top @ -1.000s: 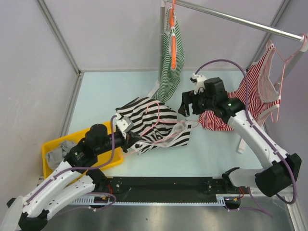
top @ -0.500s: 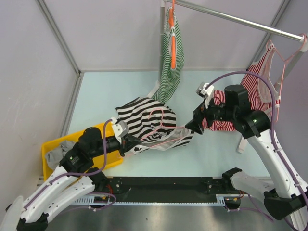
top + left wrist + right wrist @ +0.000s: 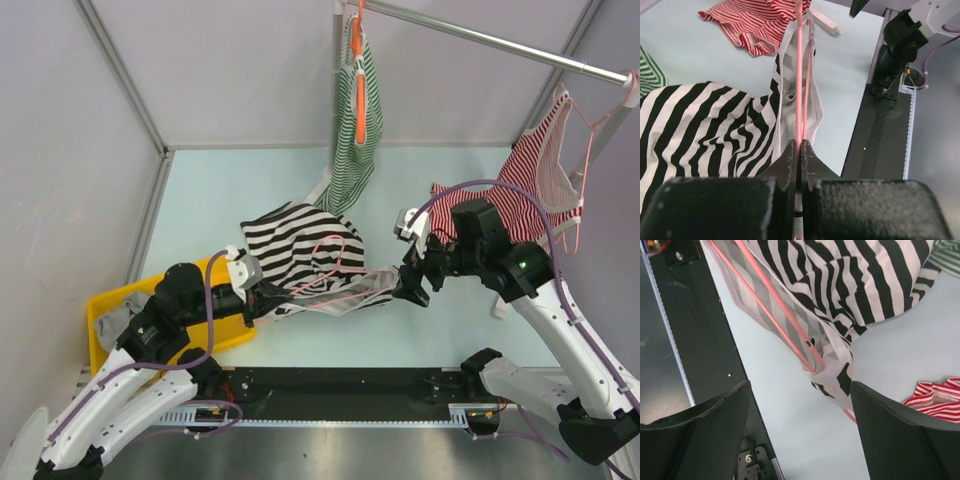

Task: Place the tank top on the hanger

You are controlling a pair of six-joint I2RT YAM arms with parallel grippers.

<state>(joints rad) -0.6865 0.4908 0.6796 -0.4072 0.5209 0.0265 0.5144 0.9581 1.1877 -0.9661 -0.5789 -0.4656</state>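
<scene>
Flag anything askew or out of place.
The tank top lies bunched on the table, only one pale-edged end pulled over the tip of the hanger. The red-and-white top trails from the rail down onto the table.

tank top: soft, matt striped cloth
hanger: thin, smooth pink wire with a faint sheen
bench: smooth, pale, matt
my left end effector: grainy matt black plastic
tub: smooth yellow plastic
</scene>
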